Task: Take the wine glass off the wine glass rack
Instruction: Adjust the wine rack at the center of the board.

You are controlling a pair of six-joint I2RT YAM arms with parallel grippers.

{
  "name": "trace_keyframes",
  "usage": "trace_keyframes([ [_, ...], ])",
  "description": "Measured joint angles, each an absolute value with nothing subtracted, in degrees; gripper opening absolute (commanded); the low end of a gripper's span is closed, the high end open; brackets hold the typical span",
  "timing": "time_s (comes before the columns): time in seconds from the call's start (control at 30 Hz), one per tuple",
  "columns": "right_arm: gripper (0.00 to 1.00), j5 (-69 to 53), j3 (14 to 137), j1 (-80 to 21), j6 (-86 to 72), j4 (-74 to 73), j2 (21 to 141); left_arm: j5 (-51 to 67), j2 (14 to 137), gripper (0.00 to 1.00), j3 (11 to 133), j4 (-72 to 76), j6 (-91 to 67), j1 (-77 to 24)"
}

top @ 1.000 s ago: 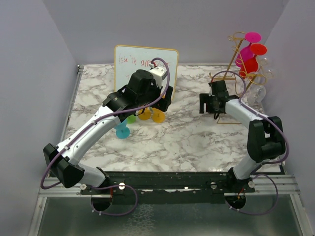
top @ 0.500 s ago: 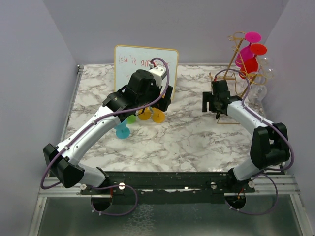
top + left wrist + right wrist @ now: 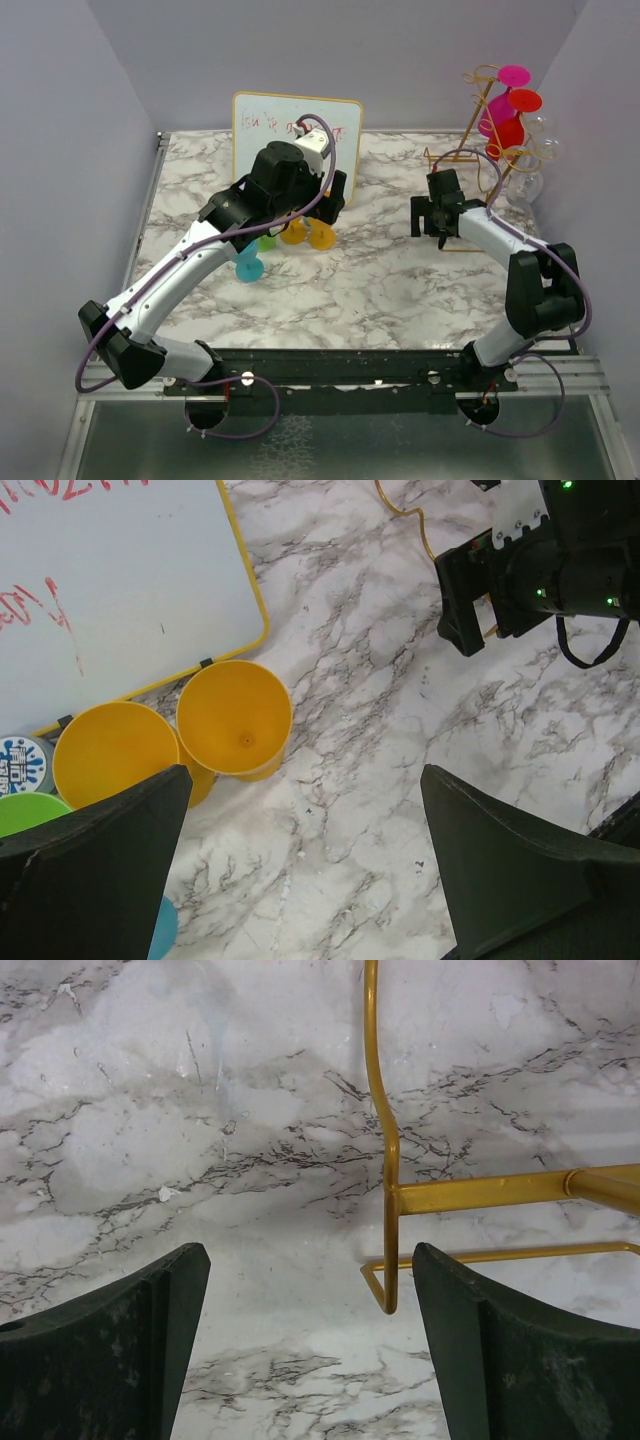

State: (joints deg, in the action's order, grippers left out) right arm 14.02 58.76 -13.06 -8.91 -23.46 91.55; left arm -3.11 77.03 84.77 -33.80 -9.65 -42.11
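Left gripper [image 3: 305, 880] gapes wide, holding nothing, above two empty yellow cups [image 3: 234, 716] beside a whiteboard [image 3: 120, 580]. A green cup [image 3: 22, 815] and a blue cup [image 3: 165, 935] are cut off at the frame edge. The marble table [image 3: 380, 280] sits between lilac walls. Right gripper [image 3: 310, 1360], spread wide and empty, hovers over the base of the rack [image 3: 480, 1196] at far right. Pink, red and clear wine glasses [image 3: 508, 135] hang there, and the clear ones are hard to make out.

I read the thin gold-coloured wire rack [image 3: 480, 1192] as smooth metal with a soft satin sheen, and the white, grey-veined marble-look tabletop [image 3: 150, 1160] as smooth and faintly glossy. The yellow round cup [image 3: 233, 717] looks like smooth matt plastic to me, while the yellow-framed white board [image 3: 110, 590] has a slick, shiny face.
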Motion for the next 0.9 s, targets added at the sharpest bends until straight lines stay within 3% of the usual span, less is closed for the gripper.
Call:
trace_keyframes([
  [0.9, 0.84, 2.0, 62.2, -16.4, -10.0, -24.2, 94.9, -8.9, 71.8, 0.99, 80.9, -31.6, -10.3, -42.1],
])
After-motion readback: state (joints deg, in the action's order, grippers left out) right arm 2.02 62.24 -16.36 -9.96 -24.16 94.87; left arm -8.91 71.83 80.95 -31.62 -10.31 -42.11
